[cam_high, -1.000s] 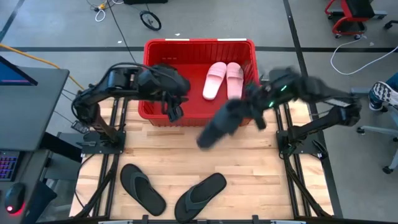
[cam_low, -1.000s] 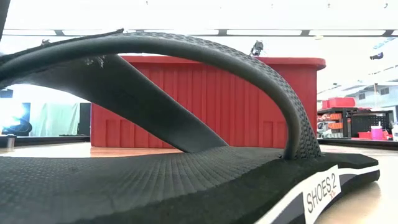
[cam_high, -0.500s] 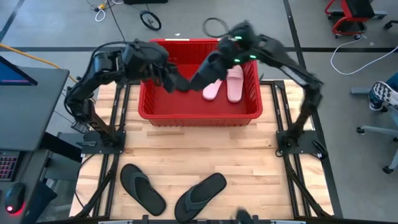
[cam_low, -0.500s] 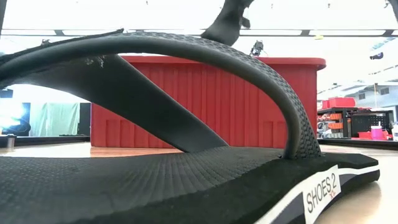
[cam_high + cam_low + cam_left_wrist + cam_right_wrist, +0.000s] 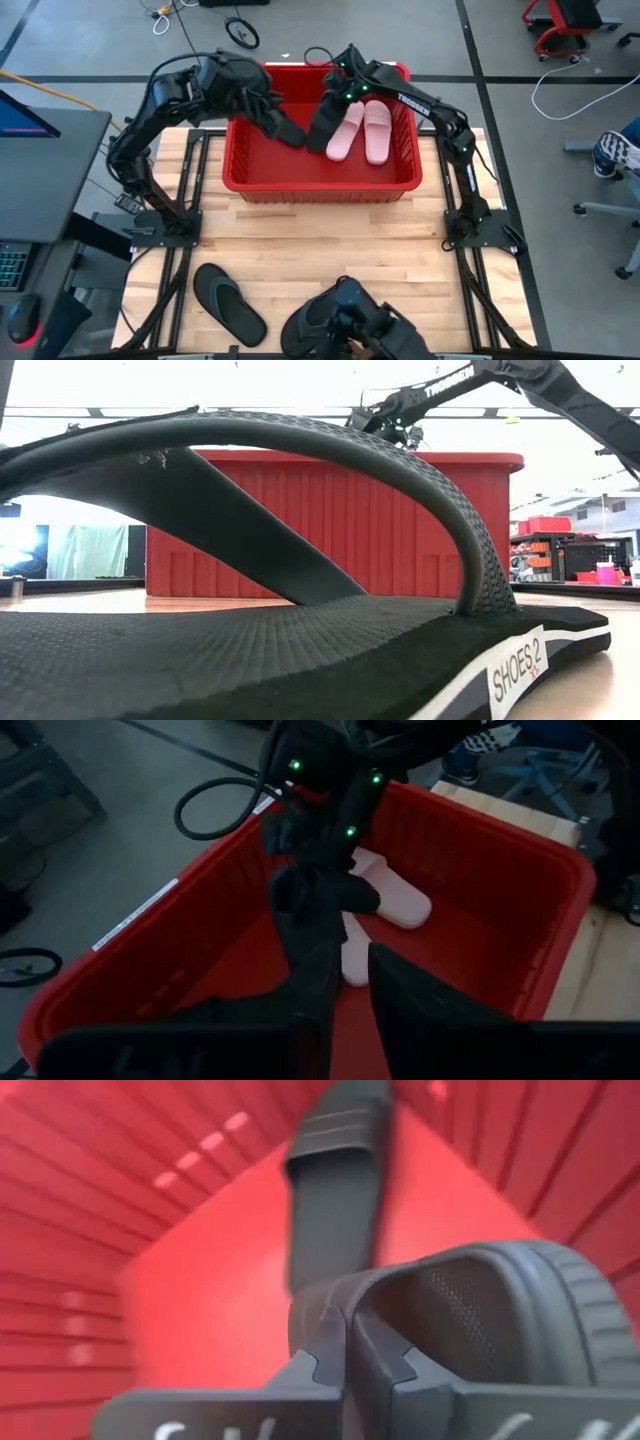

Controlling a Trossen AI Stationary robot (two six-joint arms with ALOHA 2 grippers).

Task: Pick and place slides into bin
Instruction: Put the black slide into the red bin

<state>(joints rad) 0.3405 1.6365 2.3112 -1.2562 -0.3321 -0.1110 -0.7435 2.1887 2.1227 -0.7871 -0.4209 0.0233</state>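
Both my arms hang over the bin (image 5: 320,182): right gripper (image 5: 330,112) fingers clamp a black slide (image 5: 322,125), toe down beside the pink slides (image 5: 358,130); left gripper (image 5: 272,118) fingers are empty above the other black slide (image 5: 287,130).

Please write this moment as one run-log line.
right gripper: holding black slide over bin | left gripper: over bin | pink slides: in bin

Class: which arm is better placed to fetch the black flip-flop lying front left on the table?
Probably the left: the flip-flop lies on its side of the table, and the right gripper, over the bin, is shut on a black slide. The left gripper is over the bin too.
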